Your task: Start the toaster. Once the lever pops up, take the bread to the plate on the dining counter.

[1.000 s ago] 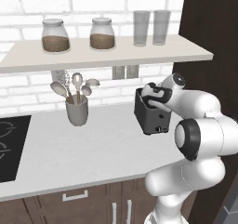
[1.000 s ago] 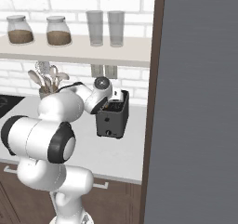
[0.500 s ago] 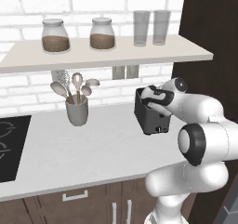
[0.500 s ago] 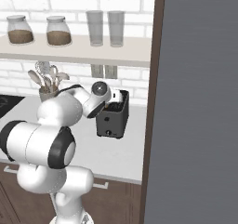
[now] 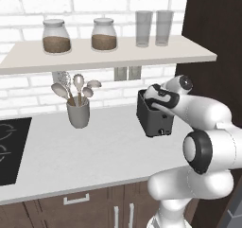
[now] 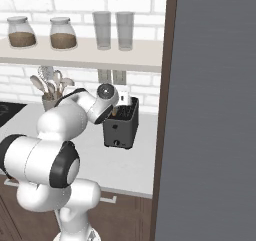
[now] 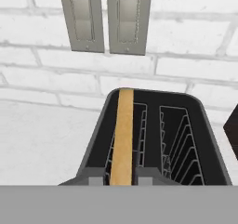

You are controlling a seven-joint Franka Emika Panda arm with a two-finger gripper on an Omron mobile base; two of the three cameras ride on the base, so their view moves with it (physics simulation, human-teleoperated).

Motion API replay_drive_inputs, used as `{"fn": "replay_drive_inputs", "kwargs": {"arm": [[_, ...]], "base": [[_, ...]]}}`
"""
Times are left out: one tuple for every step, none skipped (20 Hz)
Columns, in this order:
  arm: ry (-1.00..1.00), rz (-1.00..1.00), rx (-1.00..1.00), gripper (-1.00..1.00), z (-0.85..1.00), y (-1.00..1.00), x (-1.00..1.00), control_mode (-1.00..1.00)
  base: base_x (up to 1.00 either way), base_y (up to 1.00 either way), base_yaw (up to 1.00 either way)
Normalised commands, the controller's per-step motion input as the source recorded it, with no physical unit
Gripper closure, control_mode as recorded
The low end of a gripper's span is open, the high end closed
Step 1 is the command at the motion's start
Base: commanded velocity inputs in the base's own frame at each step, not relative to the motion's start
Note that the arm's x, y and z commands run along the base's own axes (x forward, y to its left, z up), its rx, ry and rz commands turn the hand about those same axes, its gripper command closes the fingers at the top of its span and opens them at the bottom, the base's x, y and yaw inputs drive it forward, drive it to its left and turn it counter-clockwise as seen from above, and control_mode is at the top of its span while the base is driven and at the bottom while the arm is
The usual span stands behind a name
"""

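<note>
The dark toaster (image 5: 155, 122) (image 6: 120, 131) stands on the white worktop by the brick wall. My gripper (image 5: 159, 104) (image 6: 113, 111) hangs right over its top slots. In the hand view I look down into the toaster (image 7: 211, 153). The bread (image 7: 123, 135) stands on edge in the left slot, with its tan crust facing me. My gripper (image 7: 120, 182) straddles the near end of that crust. A grey fingertip (image 7: 96, 181) sits close on each side, so the gripper is shut on the bread. The right slot holds only its wire rack. The plate and dining counter are out of view.
A grey utensil cup (image 5: 78, 114) (image 6: 49, 101) stands left of the toaster. A shelf (image 5: 108, 52) with jars and glasses runs low above it. Wall switches (image 7: 106, 18) sit behind. A black hob (image 5: 9, 149) lies far left. A dark tall cabinet (image 5: 215, 38) (image 6: 215, 110) closes off the right.
The arm's elbow has swung a little out toward the right. The hand has stayed over the toaster's slots, and its fingers have kept the same narrow gap.
</note>
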Motion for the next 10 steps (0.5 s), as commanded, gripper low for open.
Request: {"fn": "replay_drive_inputs", "kwargs": {"arm": [[-0.04, 0.0, 0.0, 1.0, 0.47, 0.0, 0.0, -1.0], [-0.04, 0.0, 0.0, 1.0, 0.38, 0.0, -0.06, -1.0], [-0.04, 0.0, 0.0, 1.0, 0.29, 0.0, -0.16, -1.0], [-0.03, 0.0, 0.0, 1.0, 0.19, 0.0, -0.21, -1.0], [-0.04, 0.0, 0.01, 1.0, 0.19, 0.0, -0.21, -1.0], [-0.07, 0.0, 0.0, 1.0, 0.29, 0.0, -0.14, -1.0], [-0.12, 0.0, 0.0, 1.0, 0.48, 0.0, -0.04, -1.0], [-0.09, 0.0, 0.02, 1.0, 0.41, 0.0, -0.07, -1.0], [-0.08, 0.0, 0.03, 1.0, 0.41, 0.0, -0.08, -1.0], [-0.09, 0.0, 0.05, 1.0, 0.38, 0.0, -0.19, -1.0]], "base": [[0.0, 0.0, 0.0], [0.0, 0.0, 0.0], [0.0, 0.0, 0.0], [0.0, 0.0, 0.0], [0.0, 0.0, 0.0], [0.0, 0.0, 0.0], [0.0, 0.0, 0.0], [0.0, 0.0, 0.0], [0.0, 0.0, 0.0], [0.0, 0.0, 0.0]]}}
